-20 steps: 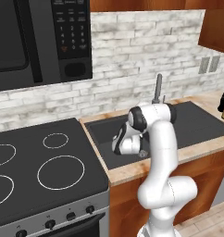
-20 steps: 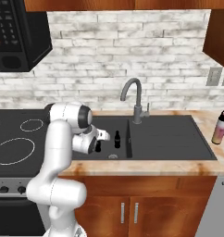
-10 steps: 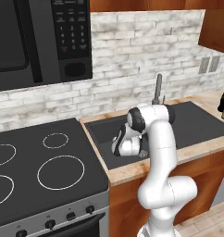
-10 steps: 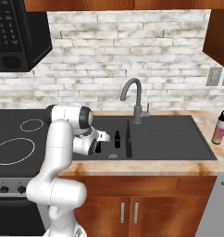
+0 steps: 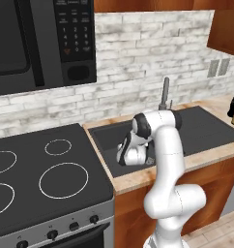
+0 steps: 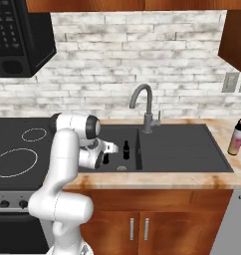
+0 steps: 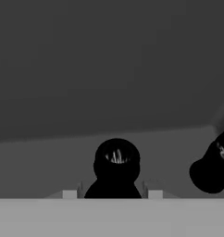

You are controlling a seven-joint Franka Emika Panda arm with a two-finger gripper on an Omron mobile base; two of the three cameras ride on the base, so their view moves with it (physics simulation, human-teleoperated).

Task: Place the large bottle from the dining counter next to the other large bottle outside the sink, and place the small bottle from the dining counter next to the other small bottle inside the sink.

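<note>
Small bottle (image 7: pixel 116 169) sits between the jaws, low in the left part of the sink (image 6: pixel 182 149); jaws closed on its neck. In the right base view it shows as a dark shape at the gripper (image 6: pixel 106 158). The other small bottle (image 6: pixel 126 149) stands upright just to its right, near the divider. Judgement: the held bottle is kept low and close so it can be set beside its twin.

Large bottle (image 6: pixel 237 139), pale above, pink below, stands on the tabletop (image 6: pixel 227 177) right of the sink, apparently already placed. Label writing too small to read. Microwave (image 5: pixel 41 43) keypad word labels illegible.
</note>
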